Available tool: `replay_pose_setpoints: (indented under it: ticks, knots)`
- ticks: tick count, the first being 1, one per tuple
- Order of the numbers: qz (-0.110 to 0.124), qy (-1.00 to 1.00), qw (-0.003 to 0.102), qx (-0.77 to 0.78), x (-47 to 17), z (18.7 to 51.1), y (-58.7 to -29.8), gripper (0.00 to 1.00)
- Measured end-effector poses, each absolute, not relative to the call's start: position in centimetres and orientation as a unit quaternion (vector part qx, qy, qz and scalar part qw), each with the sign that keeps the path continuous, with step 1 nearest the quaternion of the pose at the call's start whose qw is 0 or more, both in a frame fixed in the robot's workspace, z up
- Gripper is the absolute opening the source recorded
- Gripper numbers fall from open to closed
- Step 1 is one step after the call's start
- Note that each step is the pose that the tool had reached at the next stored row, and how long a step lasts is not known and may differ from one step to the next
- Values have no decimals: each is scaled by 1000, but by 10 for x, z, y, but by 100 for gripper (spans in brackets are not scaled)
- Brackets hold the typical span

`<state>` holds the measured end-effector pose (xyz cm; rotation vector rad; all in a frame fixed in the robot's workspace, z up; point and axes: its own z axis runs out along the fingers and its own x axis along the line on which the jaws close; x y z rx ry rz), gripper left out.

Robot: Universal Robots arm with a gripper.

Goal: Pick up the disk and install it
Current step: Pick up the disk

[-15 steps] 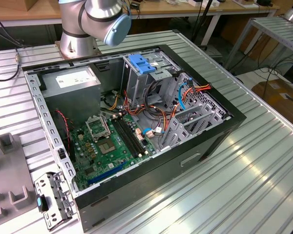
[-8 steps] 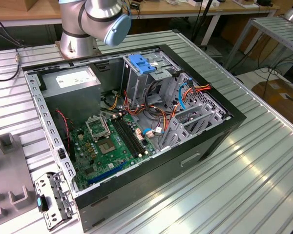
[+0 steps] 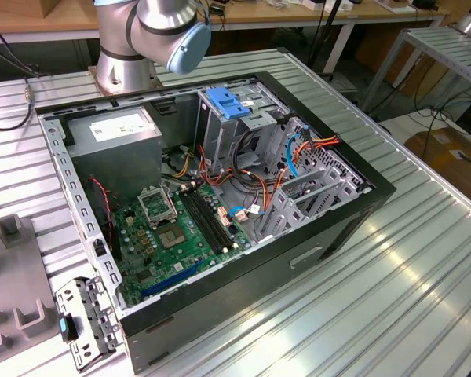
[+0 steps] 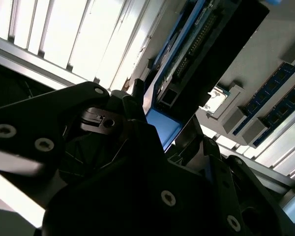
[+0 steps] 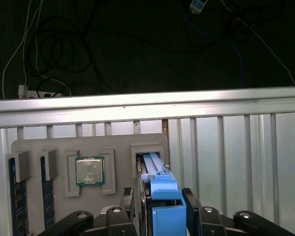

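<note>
Gripper (image 5: 162,209) over the grey tray (image 5: 59,147). Jaws narrow, clamped on the disk (image 5: 156,172). One black finger (image 5: 191,209) presses each broad side of its blue carrier.

Disk is on edge, thin side up toward the first wrist view. Long axis runs in line with the gripper, from between the fingers to the tray's framed slot (image 5: 148,150). Cannot tell whether the far end sits inside the slot or just above it. In the second wrist view the dark body (image 4: 206,54) shows with a blue rail along it.

Edges and room:
- The slot is the tray's outermost pocket. Bare ribbed table (image 5: 236,157) lies open on that side.
- On the disk's other side, near it, is the processor (image 5: 90,170) in its pocket. Past that are two memory sticks (image 5: 17,196) standing in holders.
- Past the tray is the table's edge rail (image 5: 137,105), then dark floor with loose cables (image 5: 64,49).

In the exterior view the open computer case (image 3: 314,236) fills mid-table. Its silver drive cage (image 3: 220,129) stands toward the far side, with the arm's base (image 3: 125,67) behind it. Clear ribbed table lies at the exterior view's right and near side.
</note>
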<state>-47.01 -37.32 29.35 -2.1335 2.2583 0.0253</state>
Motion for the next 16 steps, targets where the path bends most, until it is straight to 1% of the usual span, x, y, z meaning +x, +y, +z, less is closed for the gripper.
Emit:
replay_pose_setpoints:
  ticks: [16]
  knots:
    - [8,727,17,-687,-468,293,-372,51]
